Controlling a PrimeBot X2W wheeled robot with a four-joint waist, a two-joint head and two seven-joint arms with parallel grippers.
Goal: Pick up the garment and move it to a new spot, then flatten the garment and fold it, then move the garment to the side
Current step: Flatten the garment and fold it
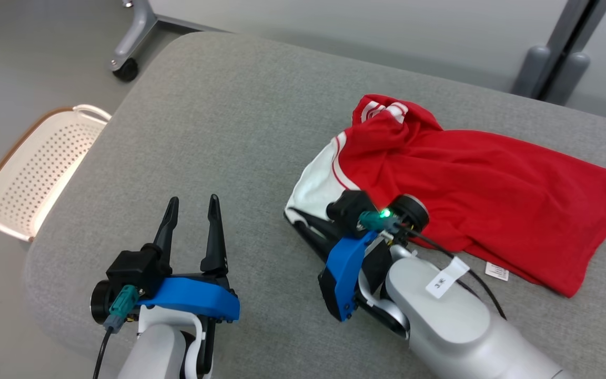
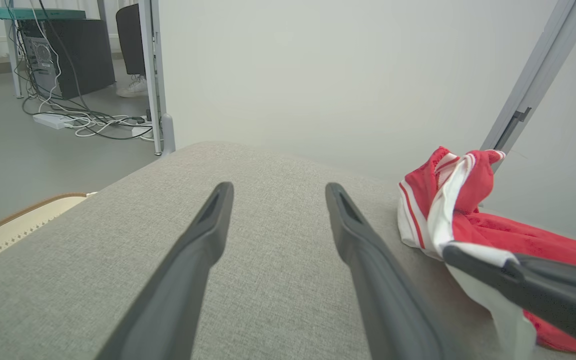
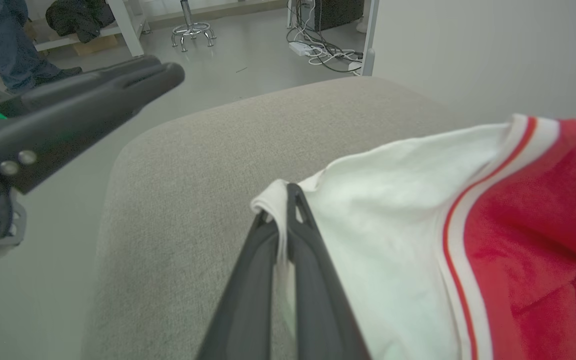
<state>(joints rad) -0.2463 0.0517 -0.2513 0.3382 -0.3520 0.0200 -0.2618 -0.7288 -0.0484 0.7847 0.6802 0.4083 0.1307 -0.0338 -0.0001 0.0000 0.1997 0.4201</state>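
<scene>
At three o'clock on the grey worktop (image 1: 229,131), lying crumpled: red-and-white garment (image 1: 482,195), white nine-o'clock edge pinched in clenched right hand (image 3: 284,220); at seven o'clock, left hand (image 1: 193,200) released, well apart.

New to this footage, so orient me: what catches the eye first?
The crumpled red fabric garment with white trim sprawls on the right of the grey upholstered surface. The right gripper is shut on its white edge, while the left gripper hangs open over bare upholstery. A white perforated basket sits off the left edge.
</scene>
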